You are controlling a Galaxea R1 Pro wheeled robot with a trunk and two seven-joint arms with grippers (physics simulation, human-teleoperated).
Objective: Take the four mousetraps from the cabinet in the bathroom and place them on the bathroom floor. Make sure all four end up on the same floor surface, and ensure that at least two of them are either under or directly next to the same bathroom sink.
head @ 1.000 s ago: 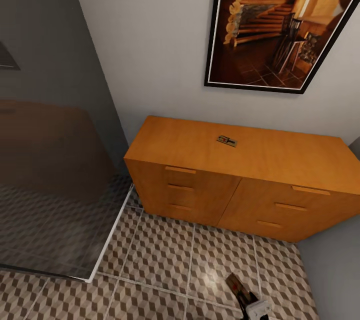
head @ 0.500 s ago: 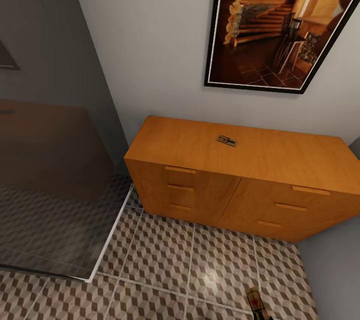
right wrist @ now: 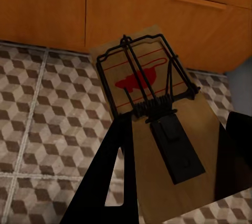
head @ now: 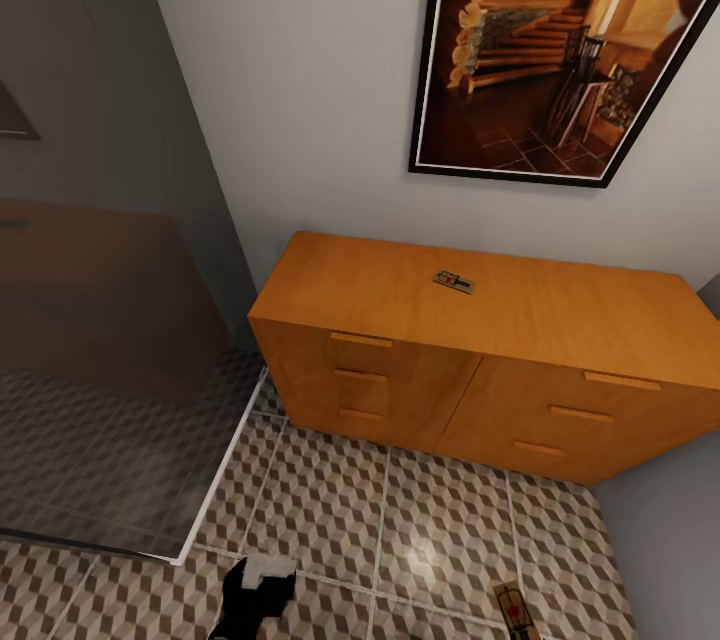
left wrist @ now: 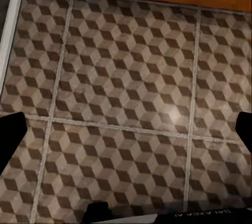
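Head view. The orange-brown cabinet (head: 480, 340) is seen across the centre of the frame, against the wall below a framed picture (head: 570, 50). One mousetrap (head: 453, 281) lies on the cabinet's flat top, near its middle. A second mousetrap (head: 513, 609) is seen at the lower right edge, low over the cube-patterned bathroom floor (head: 330, 520); whether it touches the tiles cannot be told here. The left tool (head: 255, 598) appears at the lower centre edge, well apart from both traps. A glass shower panel (head: 100, 320) occupies the left side.

Left wrist view. The left tool's fingertips (left wrist: 11, 129) are seen spread at opposite edges of the frame, with nothing but floor tiles between them.

Right wrist view. The right tool (right wrist: 173, 150) is pinched on a mousetrap (right wrist: 152, 114), the board projecting ahead of the fingers toward the cabinet front, above the tiles.

Step in hand, as judged: one trap is being carried to the floor. No sink is seen, so transport toward one may be required before release. Retrieval of the trap on the cabinet top is then called for.
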